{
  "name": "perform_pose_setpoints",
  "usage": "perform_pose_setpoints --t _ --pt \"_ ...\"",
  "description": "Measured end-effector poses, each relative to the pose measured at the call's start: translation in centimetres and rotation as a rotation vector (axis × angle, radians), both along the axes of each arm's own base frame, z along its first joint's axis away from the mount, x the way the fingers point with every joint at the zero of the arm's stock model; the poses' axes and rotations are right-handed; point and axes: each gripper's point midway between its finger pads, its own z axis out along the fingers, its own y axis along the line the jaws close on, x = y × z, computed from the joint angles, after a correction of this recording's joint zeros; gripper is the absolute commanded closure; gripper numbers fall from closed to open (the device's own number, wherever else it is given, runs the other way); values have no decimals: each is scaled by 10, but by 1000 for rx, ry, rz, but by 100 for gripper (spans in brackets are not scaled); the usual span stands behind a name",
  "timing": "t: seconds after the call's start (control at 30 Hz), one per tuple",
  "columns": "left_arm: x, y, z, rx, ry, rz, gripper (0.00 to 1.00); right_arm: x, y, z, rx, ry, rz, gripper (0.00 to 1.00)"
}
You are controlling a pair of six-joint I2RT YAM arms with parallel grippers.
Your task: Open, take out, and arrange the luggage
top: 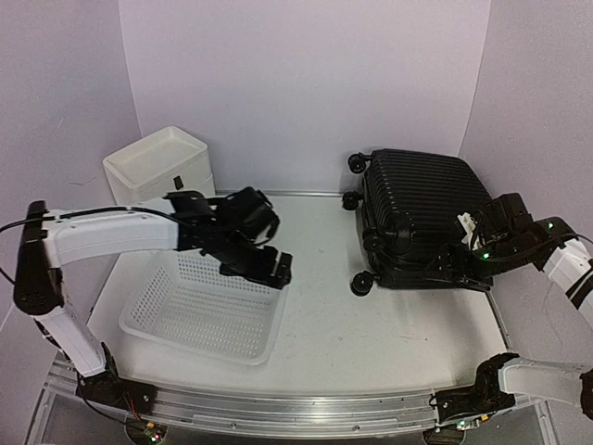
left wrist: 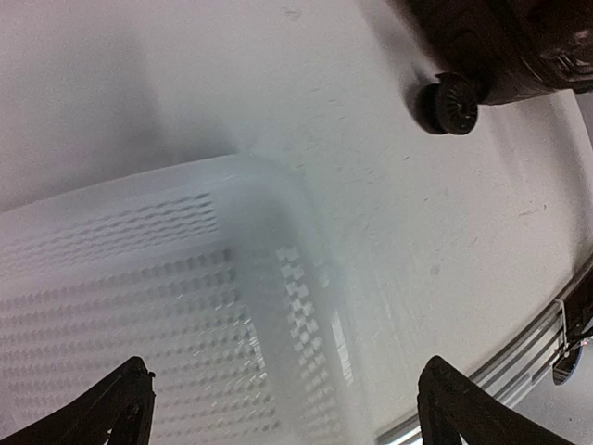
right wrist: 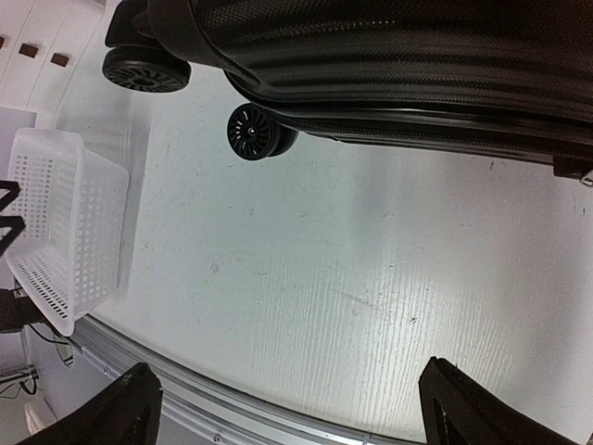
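Luggage (top: 422,218) lies closed, left claw (left wrist: 287,389) spread over the basket (left wrist: 232,171) corner, right claw (right wrist: 287,385) spread beside the luggage.

1. The left arm (top: 102,232) rises from its base at the near left, bends at a black elbow, and its white forearm reaches right toward the middle.
2. The left gripper (top: 255,261) tilts down and to the right. Its jaws stand wide apart and hold nothing; in the wrist view the fingertips (left wrist: 116,408) sit at the bottom corners.
3. The right arm (top: 565,264) swings out past the right edge and folds back inward, with green lights lit near its wrist.
4. The right gripper (top: 471,243) points left, with its jaws likewise spread wide and nothing between them.
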Motion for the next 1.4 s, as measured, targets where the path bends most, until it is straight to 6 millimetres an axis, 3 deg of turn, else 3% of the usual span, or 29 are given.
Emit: perform_pose_setpoints --t 0.1,0.17,0.23,0.37,0.5,0.57,0.67,0.73,0.8,0.9,1.03,1.17,1.27,1.33,1.4 --pt "0 -48 -26 33 -25 -51 2 0 1 0 4 4 -4 2" --pt "-1 -54 -48 95 -35 -52 3 0 0 0 5 5 -7 2" --pt "0 -46 -70 177 -43 -30 7 -1 0 0 4 8 -8 2" --pt "8 -8 -92 293 -54 73 16 0 -3 -1 -11 7 -26 2" --pt "9 59 -105 380 -24 216 21 4 -14 -5 -66 5 -74 2" --pt "9 95 -101 401 -17 287 20 6 -19 -7 -92 3 -91 2" --pt "3 138 -96 441 -4 353 9 9 -25 -10 -131 13 -106 2" --pt "-2 144 -89 441 -1 343 1 15 -28 -8 -162 19 -111 2" --pt "-4 139 -80 416 -6 312 1 24 -31 -1 -198 14 -109 2" --pt "-4 120 -61 356 -24 244 0 47 -38 20 -271 -29 -113 2" --pt "1 75 -15 184 -86 98 1 82 -46 53 -349 -112 -130 2" --pt "6 9 47 -76 -171 -122 0 104 -46 70 -354 -145 -138 2" --pt "15 -49 95 -235 -276 -312 0 105 -38 72 -308 -137 -116 2" --pt "27 -88 115 -308 -368 -428 1 102 -29 74 -257 -134 -91 2" --pt "34 -119 120 -350 -451 -538 0 97 -22 77 -209 -140 -74 2"
